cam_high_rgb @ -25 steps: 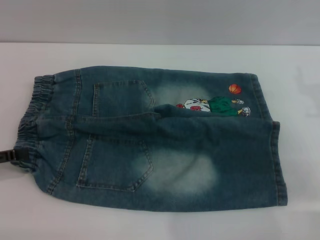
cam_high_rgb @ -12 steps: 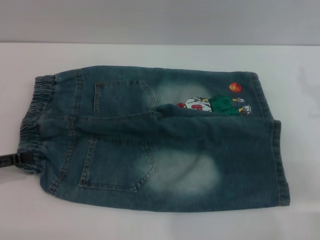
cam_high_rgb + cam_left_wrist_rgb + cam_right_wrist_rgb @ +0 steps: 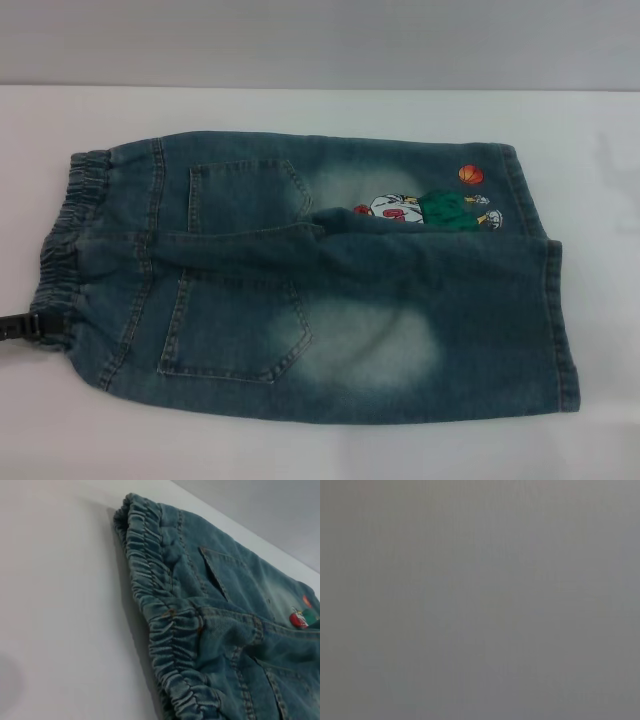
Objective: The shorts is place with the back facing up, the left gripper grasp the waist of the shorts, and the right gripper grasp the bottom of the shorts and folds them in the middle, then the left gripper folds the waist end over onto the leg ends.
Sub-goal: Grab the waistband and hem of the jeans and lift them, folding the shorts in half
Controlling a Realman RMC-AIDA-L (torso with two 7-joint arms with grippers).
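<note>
A: Lying flat on the white table (image 3: 300, 450), faded blue-green denim shorts (image 3: 400, 300) with two back patch pockets up, not yet folded, though one leg overlaps the other. Puckered elastic waist (image 3: 62, 240) on the robot's left, straight stitched leg ends (image 3: 560, 320) on the right, cartoon basketball print (image 3: 430, 208) peeking out near the far hem.

B: Grippers?

A: Slim black left gripper (image 3: 25, 326) at the near corner of the waist, touching or just beside the band. Only a sliver shows at the picture edge, so I cannot tell whether its fingers are apart or clamped on cloth. Left wrist view shows the gathered band (image 3: 165, 630) close up, no fingers. Right gripper is out of sight; its wrist view is blank grey.

B: Handling?

A: Denim, so likely soft but thick and fairly weighty. Should drape rather than hold shape, and the two layers may slide apart if only the top one is pinched. Not fragile, not slippery.

B: Where to hold?

A: My call: the waist band at the near corner, pinching through both layers. The ruffled elastic is bulky and gives the pads something to bite. Then carry it over onto the leg ends. Risk is the far corner of the waist sagging and skewing the fold.
</note>
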